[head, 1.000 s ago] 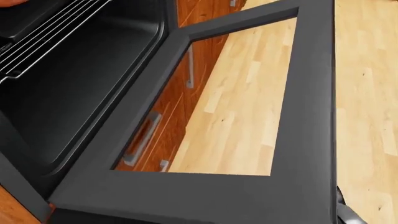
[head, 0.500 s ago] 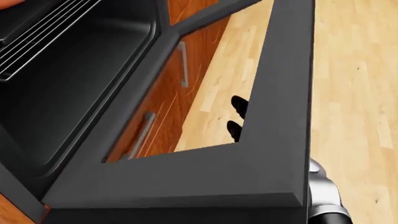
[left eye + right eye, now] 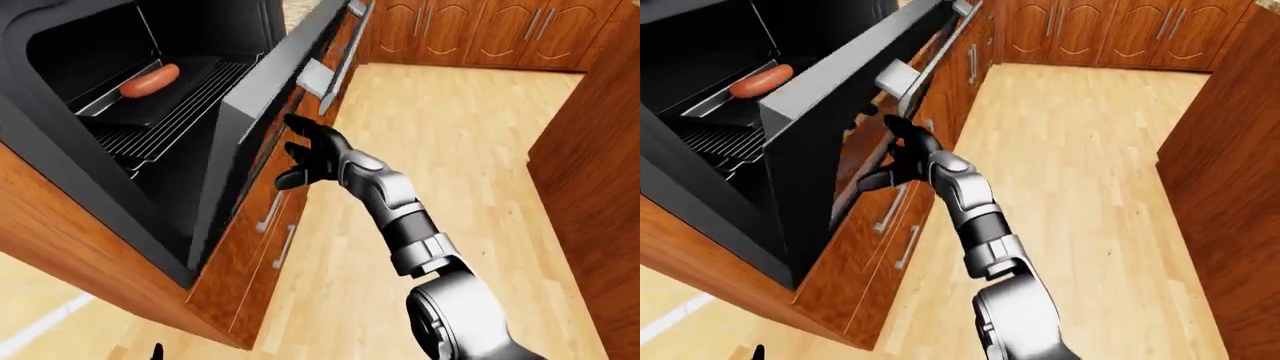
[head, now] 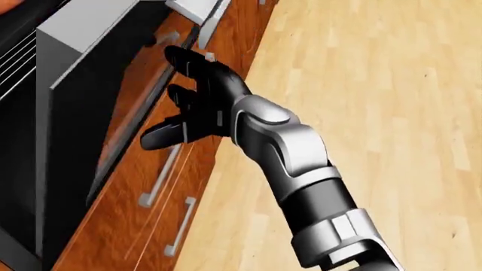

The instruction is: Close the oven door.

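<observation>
The black oven door [image 3: 262,90] stands half raised, steeply tilted, its grey handle [image 3: 343,46] at the top edge. My right hand [image 4: 192,101] is open, and its black fingers [image 3: 300,127] spread against the door's outer face just below the handle. The silver right forearm [image 4: 286,152] rises from the bottom right. Inside the oven cavity a sausage [image 3: 150,80] lies on a dark tray [image 3: 165,97] over the wire rack. My left hand does not show.
Wooden drawers [image 4: 162,186] with metal handles sit below the oven, close to my hand. Wooden cabinets [image 3: 470,30] line the top of the left-eye view, with a tall wooden panel [image 3: 600,165] at its right. Light plank floor [image 3: 450,150] lies between.
The door has swung up from nearly flat to steeply tilted. My right hand, earlier seen only through the door's glass, now shows fully on the door's outer face.
</observation>
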